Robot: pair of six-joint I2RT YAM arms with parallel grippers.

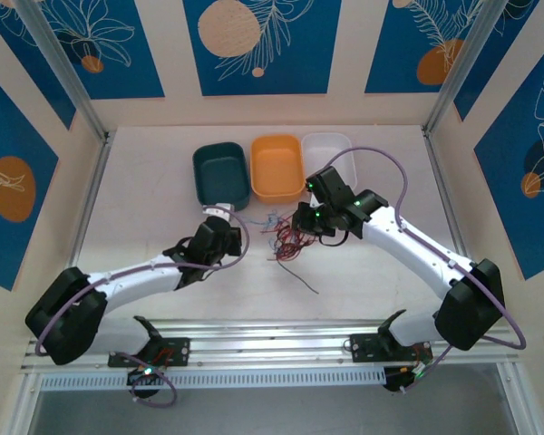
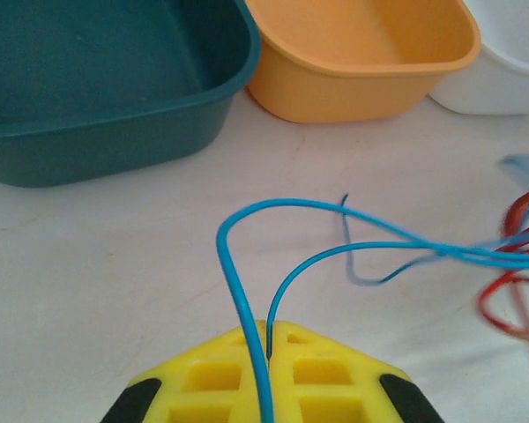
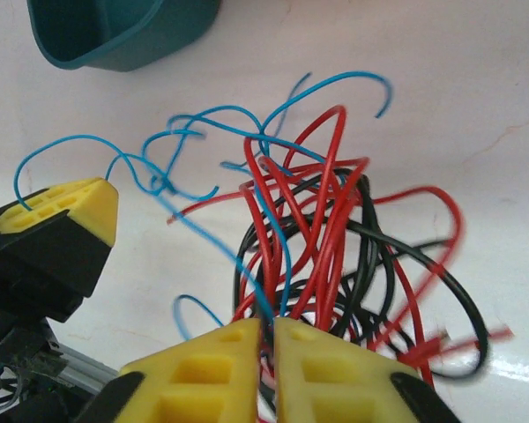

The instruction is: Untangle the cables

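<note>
Cables [image 1: 288, 241]: red, black and blue tangle lying on the desk [image 1: 145, 208] near the teal tub [image 1: 219, 195], right end effector [image 3: 269, 328] opening slightly over the bundle [image 3: 335, 256], left end effector [image 2: 269, 339] clenched on one blue wire [image 2: 282, 203], apparently to draw it clear

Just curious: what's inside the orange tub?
From above, the orange tub has a bare floor, with none of the wires in it. The right arm is just beside its near right corner, but that bit is still visible.

place: robot lab cell | evidence: aluminium frame posts [image 1: 63, 72]; printed backdrop panels [image 1: 281, 54]; arm bases [image 1: 150, 349] bolted to rail [image 1: 272, 340]
</note>
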